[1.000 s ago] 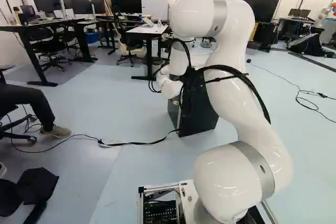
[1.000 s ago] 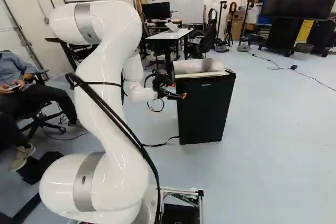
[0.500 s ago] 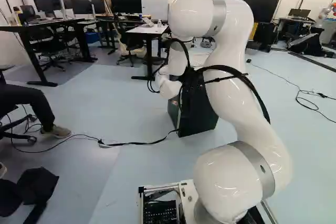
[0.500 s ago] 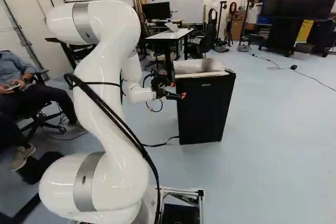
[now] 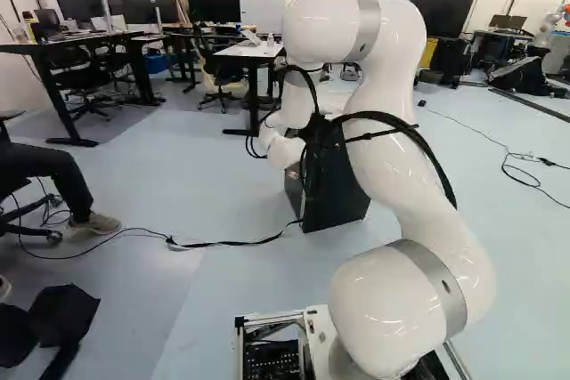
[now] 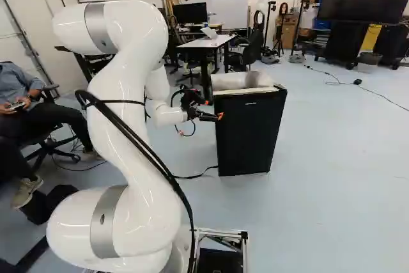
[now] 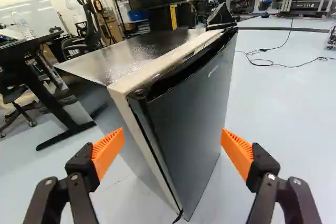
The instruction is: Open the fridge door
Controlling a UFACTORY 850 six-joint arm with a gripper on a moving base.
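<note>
- The gripper (image 6: 219,116) stood with its jaws wide apart, orange pads (image 7: 108,153) facing each other, gripping nothing; I couldn't tell whether either touched the fridge.
- The mini fridge (image 6: 248,135) stood just right of centre in the right base view (a squat black thing), ahead of the gripper in the wrist view, its door (image 7: 191,114) lying along the cabinet front.
- Compared with half a second earlier, the arm and gripper had shifted slightly left in both base views, while the fridge had stayed put.
</note>
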